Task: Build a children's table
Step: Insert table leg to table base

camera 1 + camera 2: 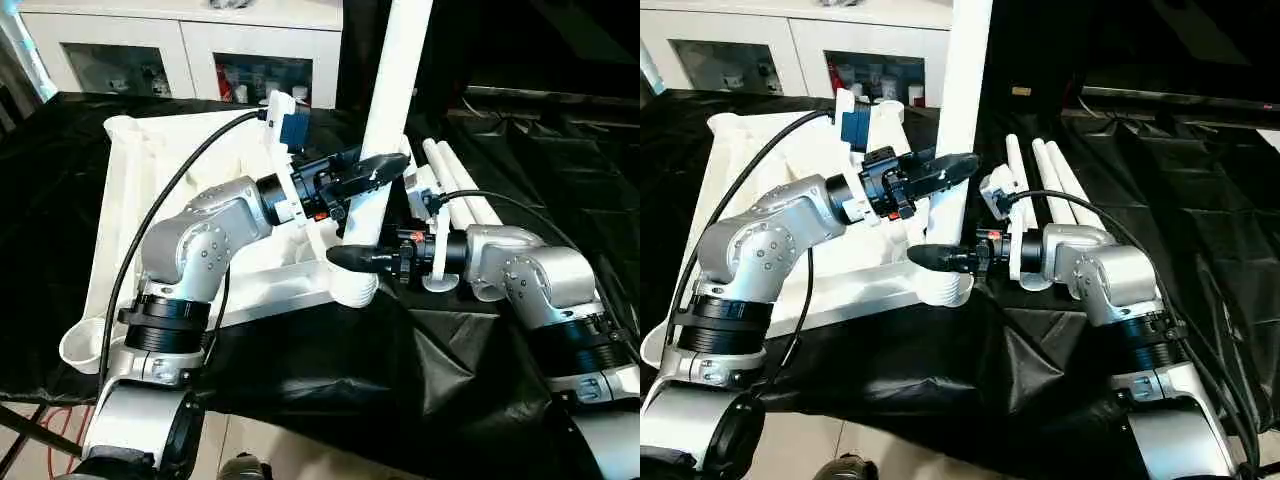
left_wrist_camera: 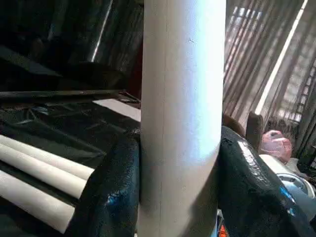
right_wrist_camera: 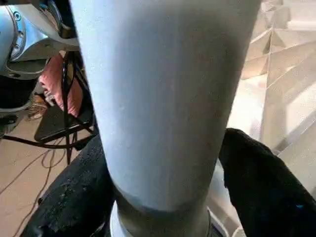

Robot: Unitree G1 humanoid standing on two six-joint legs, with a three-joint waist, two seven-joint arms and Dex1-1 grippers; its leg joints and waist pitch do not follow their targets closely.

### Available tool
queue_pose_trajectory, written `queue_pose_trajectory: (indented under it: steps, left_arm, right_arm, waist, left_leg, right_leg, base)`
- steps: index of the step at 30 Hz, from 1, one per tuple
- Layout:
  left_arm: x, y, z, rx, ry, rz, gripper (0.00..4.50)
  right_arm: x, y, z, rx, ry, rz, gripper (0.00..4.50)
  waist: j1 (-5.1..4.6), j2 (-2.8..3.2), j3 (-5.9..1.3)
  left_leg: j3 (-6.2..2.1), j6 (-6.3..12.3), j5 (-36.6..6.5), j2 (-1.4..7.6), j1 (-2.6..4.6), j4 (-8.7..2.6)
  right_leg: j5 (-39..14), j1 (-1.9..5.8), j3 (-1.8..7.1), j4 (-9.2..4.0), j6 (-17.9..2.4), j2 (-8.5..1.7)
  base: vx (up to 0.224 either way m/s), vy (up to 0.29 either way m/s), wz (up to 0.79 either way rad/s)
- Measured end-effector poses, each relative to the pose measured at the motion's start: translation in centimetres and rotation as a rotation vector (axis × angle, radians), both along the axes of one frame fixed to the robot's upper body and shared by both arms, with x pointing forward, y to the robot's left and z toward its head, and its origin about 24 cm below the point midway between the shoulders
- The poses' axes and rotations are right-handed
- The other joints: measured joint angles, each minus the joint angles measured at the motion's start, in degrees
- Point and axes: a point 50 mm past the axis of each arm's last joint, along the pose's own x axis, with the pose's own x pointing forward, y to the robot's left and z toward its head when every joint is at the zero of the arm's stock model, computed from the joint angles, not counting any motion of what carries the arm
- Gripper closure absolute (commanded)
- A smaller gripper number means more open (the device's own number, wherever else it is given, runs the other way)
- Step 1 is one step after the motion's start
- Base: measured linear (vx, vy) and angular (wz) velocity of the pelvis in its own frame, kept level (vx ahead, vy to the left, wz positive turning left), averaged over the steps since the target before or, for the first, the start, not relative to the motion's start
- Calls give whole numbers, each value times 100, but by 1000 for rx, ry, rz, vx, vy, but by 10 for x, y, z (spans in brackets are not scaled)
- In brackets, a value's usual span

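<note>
The white plastic rectangular table top (image 1: 150, 200) lies ribbed underside up on the black cloth (image 1: 330, 370), stretching from centre toward ten o'clock. One long white tapered tubular leg (image 1: 385, 110) stands upright in the round corner socket (image 1: 352, 290) near the middle. The left gripper (image 1: 365, 175) is clenched around the leg's shaft; the right gripper (image 1: 350, 258) grasps it lower down, just above the socket. Three spare legs (image 1: 1055, 185) lie side by side at two o'clock, so four legs in all, with one top. The leg looks light, stiff and smooth, probably slippery under the black pads (image 2: 111, 197), so a hold low near the socket seems best for pressing it home.
</note>
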Motion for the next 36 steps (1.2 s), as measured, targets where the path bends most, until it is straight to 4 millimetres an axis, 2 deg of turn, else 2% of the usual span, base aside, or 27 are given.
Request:
queue_pose_trajectory:
  steps: [2, 3, 6, 7, 17, 18, 19, 23, 24, 26, 30, 32, 33, 35, 36]
  left_arm:
    - [0, 0, 0, 0, 0, -2, 266]
    - [0, -1, 0, 1, 0, -6, 266]
    - [0, -1, 0, 3, 0, -7, 266]
    - [-1, -1, 0, 3, 0, -8, 266]
    - [0, -1, -1, 7, 2, -1, 266]
    - [0, -1, -1, 8, -1, 7, 210]
    - [1, -2, -1, 2, 3, 12, 196]
    - [3, 0, 1, -48, 13, 52, 175]
    - [5, 2, 4, -75, -10, 87, 152]
    - [8, 8, 10, -131, -46, 155, 147]
    - [19, 33, 26, -252, -90, 333, 146]
    - [22, 42, 25, -211, -117, 378, 146]
    - [23, 48, 20, -125, -150, 399, 146]
    - [22, 55, 3, 127, -212, 380, 146]
    - [20, 57, -14, 239, -208, 350, 146]
  right_arm:
    - [-1, 1, 0, 5, 4, 13, 184]
    - [-1, 1, -1, 4, 7, 16, 208]
    - [-2, 3, -1, 10, 11, 29, 218]
    - [-2, 3, -1, 10, 12, 30, 242]
    - [-2, 4, -1, 13, 11, 33, 256]
    - [-2, 4, -1, 13, 9, 31, 256]
    - [-2, 4, -1, 14, 8, 28, 256]
    - [-3, 3, -4, 15, 18, 18, 257]
    - [-3, 3, -6, 12, 23, 11, 257]
    - [-3, 3, -7, 9, 24, 1, 257]
    - [2, 5, -8, 8, -17, -61, 259]
    - [5, 4, -8, 9, -41, -95, 259]
    - [8, 5, -9, 4, -62, -131, 259]
    - [14, 5, -12, -20, -103, -212, 259]
    - [18, 2, -15, -40, -114, -262, 259]
  waist:
    - [1, 0, 0]
    - [2, 0, 0]
    - [0, 0, 0]
    - [1, 0, 0]
    - [2, 0, 0]
    - [2, 0, 0]
    - [3, 0, 0]
    - [0, 0, 0]
    - [0, 0, 0]
    - [-1, 1, 0]
    - [-26, 1, 0]
    - [-15, 0, 0]
    - [-16, -1, -1]
    - [-25, 0, -2]
    - [-18, 0, -1]
  left_leg:
    - [0, 0, 0, 0, 0, 0]
    - [0, 0, 0, 0, 0, 0]
    - [0, 0, 0, 0, 0, 0]
    - [0, 0, 0, 0, 0, 1]
    - [0, 0, 0, 0, 0, 1]
    - [0, 0, 0, 0, 0, 2]
    - [0, 0, 0, 0, 0, 1]
    - [0, 0, 0, 0, 0, 3]
    - [0, 0, 0, 0, 0, 3]
    - [-1, 0, 0, 1, 0, 3]
    - [0, 0, 0, 6, 2, 6]
    - [0, -1, 0, 9, 2, 6]
    - [0, 0, 0, 9, 2, 5]
    - [1, -1, 0, 10, 3, 4]
    - [3, -1, 0, 9, 1, 4]
  right_leg:
    - [0, 0, 0, 0, 0, 0]
    - [0, 0, 0, 0, 0, 0]
    - [0, 0, 0, 0, 0, 0]
    - [0, 0, 0, 0, 0, 0]
    - [0, 1, 0, 1, -1, 0]
    - [0, 1, 0, 1, -1, 0]
    - [1, 1, 0, 1, -1, 0]
    - [1, 1, 0, 1, -2, 0]
    - [1, 1, 0, 1, -2, 0]
    - [1, 1, 0, 1, -2, 0]
    - [4, 0, -3, 3, -4, 2]
    - [4, 0, -4, 3, -4, 4]
    - [4, 0, -3, 1, -3, 4]
    - [3, -1, -5, 1, -2, 4]
    - [3, -2, -3, 0, -1, 2]
  base:
    - [0, 0, 0]
    - [0, 0, 0]
    - [0, 0, 0]
    - [0, 0, 0]
    - [0, 0, 0]
    - [0, 0, 0]
    - [0, 0, 0]
    - [0, 0, 0]
    - [0, 0, 0]
    - [0, 0, 0]
    - [0, 0, 0]
    - [0, 0, 0]
    - [0, 0, 0]
    - [0, 0, 0]
    - [0, 0, 0]
